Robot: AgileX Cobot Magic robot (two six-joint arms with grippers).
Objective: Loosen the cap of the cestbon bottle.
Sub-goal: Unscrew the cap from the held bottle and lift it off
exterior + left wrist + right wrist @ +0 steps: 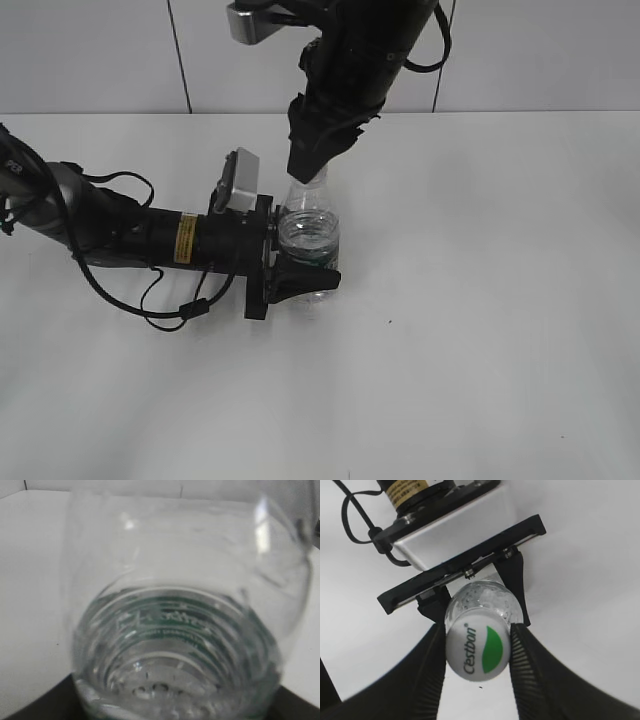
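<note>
The cestbon bottle (308, 240) stands upright in the middle of the white table (480, 320). The left gripper (300, 272) comes in from the side and is clamped around the bottle's lower body, holding it steady. The right gripper (477, 647) hangs straight down over the top, and its two ribbed fingers (522, 655) sit on either side of the cap (477, 650), pressed against it or very nearly. I think the twist comes next. The cap looks centred between the fingers, but they could still slip around it. If the left gripper squeezes too softly, the whole bottle could spin instead of the cap.
</note>
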